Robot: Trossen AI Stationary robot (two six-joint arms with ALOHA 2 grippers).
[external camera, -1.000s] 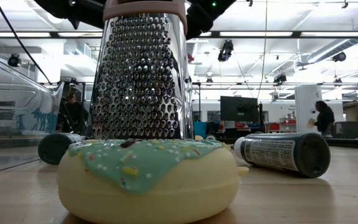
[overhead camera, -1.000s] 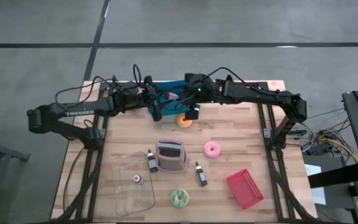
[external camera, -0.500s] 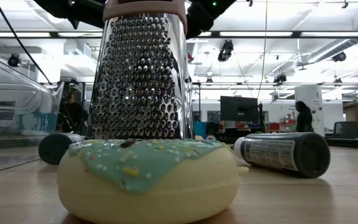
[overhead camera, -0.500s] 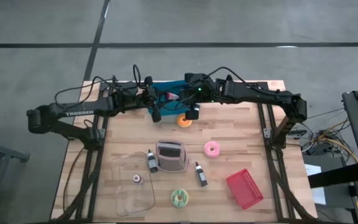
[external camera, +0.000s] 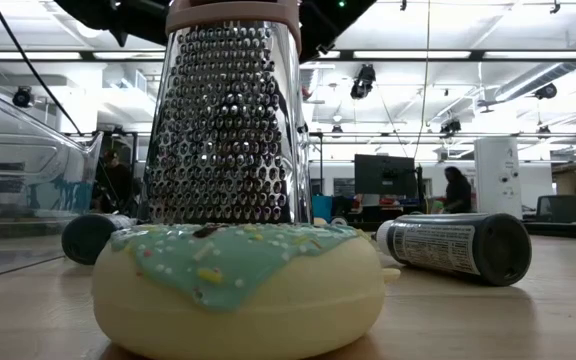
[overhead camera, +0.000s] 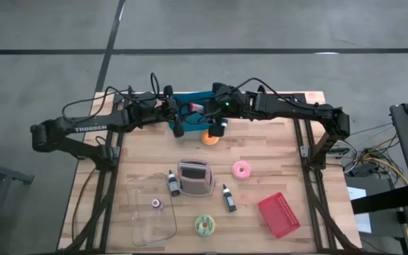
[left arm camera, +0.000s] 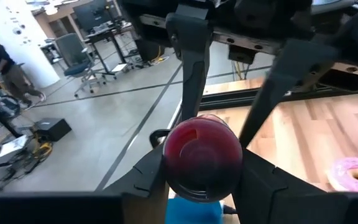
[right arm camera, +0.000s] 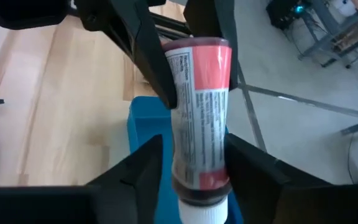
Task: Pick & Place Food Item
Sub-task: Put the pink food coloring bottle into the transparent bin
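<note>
A red sauce bottle (overhead camera: 194,108) with a printed label (right arm camera: 201,106) and a white cap (right arm camera: 202,213) hangs over a blue bin (overhead camera: 197,97) at the table's far edge. My left gripper (left arm camera: 201,169) comes in from the table's left and is shut on the bottle's base end. My right gripper (right arm camera: 194,163) faces it from the right and is open. Its fingers (right arm camera: 143,169) stand on either side of the bottle's cap end. My left gripper pinches the bottle's base end (left arm camera: 174,171) between its two fingers (left arm camera: 146,177). It comes in almost level from the table's left, with the fingers lying along the bottle. The bottle is lifted clear above the blue bin, its cap end pointing toward the right arm.
An orange donut (overhead camera: 210,138) lies just in front of the bin. Nearer are a metal grater (overhead camera: 195,177), two small dark bottles (overhead camera: 172,183) (overhead camera: 229,198), a pink donut (overhead camera: 241,169), a green-iced donut (overhead camera: 204,225), a red basket (overhead camera: 279,214) and a clear container (overhead camera: 151,209).
Both arms have stayed over the blue bin with the bottle between them. In the room behind the table, a person has walked toward the left.
</note>
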